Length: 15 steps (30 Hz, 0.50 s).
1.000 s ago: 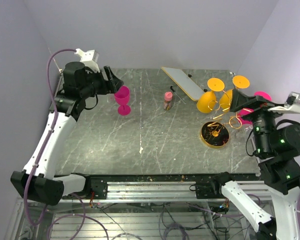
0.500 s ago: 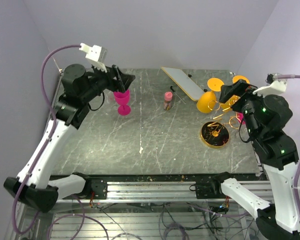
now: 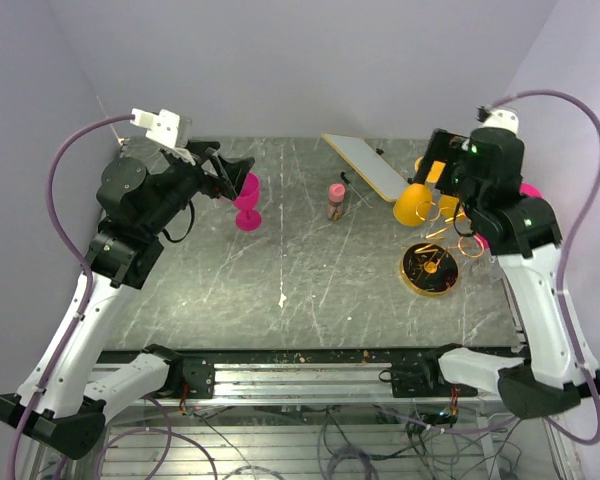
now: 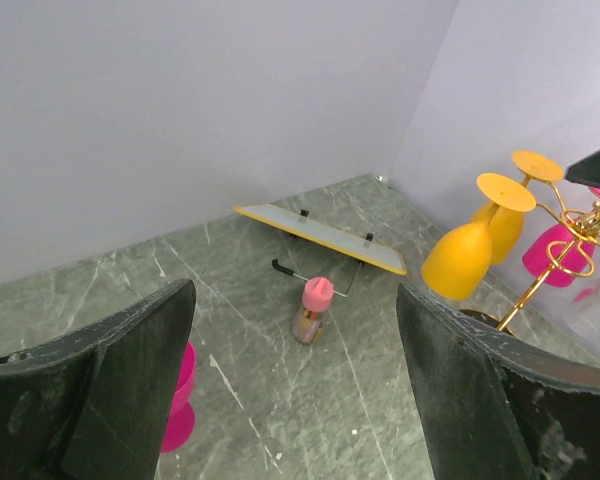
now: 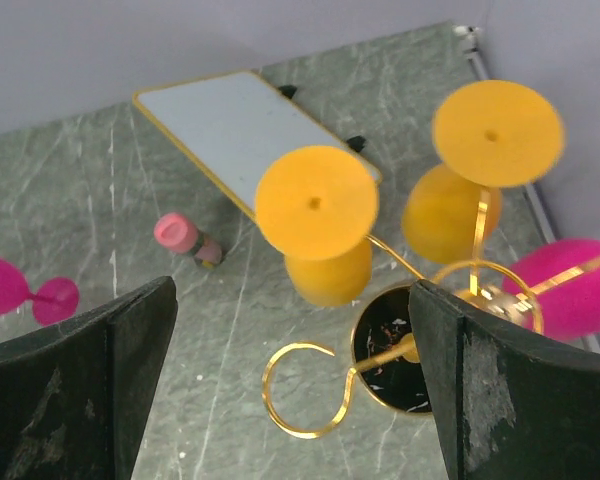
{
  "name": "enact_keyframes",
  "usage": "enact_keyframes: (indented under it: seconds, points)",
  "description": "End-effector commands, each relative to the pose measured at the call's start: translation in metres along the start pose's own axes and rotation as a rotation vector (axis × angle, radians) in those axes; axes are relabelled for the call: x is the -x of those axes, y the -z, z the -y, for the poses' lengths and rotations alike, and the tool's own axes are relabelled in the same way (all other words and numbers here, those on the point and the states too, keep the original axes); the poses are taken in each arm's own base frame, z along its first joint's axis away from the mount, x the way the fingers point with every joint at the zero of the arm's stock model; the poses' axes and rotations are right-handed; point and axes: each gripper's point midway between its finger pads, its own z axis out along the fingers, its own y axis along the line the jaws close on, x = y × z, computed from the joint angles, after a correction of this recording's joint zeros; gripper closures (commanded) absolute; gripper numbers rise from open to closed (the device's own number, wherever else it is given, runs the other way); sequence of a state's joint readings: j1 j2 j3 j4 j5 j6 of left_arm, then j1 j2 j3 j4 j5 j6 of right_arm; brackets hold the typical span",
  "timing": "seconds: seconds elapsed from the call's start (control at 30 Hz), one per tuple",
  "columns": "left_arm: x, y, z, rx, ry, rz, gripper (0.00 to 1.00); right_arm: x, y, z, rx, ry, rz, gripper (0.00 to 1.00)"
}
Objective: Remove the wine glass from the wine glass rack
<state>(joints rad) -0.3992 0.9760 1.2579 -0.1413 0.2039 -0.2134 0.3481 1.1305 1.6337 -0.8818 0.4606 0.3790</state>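
The gold wire wine glass rack stands at the right on its round dark base. Two orange wine glasses and a pink one hang upside down from its arms. In the right wrist view the nearer orange glass hangs beside an empty gold loop. My right gripper is open and empty above the rack. A second pink wine glass stands upright on the table at the left. My left gripper is open and empty well above it.
A flat white board lies at the back centre. A small pink-capped bottle stands in front of it. Walls close in the table at the back and on both sides.
My right arm has swung down and left from the table's right edge to above the rack. My left arm has risen and pulled back a little from the standing pink glass.
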Motion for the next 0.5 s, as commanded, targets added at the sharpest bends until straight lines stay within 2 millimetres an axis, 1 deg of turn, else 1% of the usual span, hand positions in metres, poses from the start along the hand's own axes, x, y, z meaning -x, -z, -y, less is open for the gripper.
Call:
enact_keyframes:
  seconds: [0.0,0.03,0.1,0.23,0.33,0.4,0.47]
  points:
    - [0.009,0.002,0.0,0.018,-0.028,0.043,0.07,-0.006,-0.015,-0.029,0.142,0.172,-0.073,0.03]
    - [0.009,0.003,0.002,0.013,-0.029,0.044,0.07,-0.008,-0.019,-0.036,0.173,0.196,-0.084,0.05]
    - [0.01,0.005,0.004,0.01,-0.029,0.05,0.07,-0.01,-0.028,-0.043,0.193,0.23,-0.095,0.1]
    - [0.013,0.008,0.005,0.016,-0.032,0.057,0.07,-0.01,-0.048,-0.045,0.156,0.289,-0.118,0.17]
    - [0.014,0.009,0.005,0.03,-0.033,0.058,0.07,-0.012,-0.056,-0.051,0.176,0.321,-0.131,0.23]
    - [0.015,0.011,0.005,0.034,-0.035,0.06,0.07,-0.016,-0.061,-0.054,0.186,0.334,-0.142,0.27]
    - [0.016,0.012,0.005,0.041,-0.039,0.062,0.07,-0.02,-0.065,-0.054,0.179,0.342,-0.16,0.29]
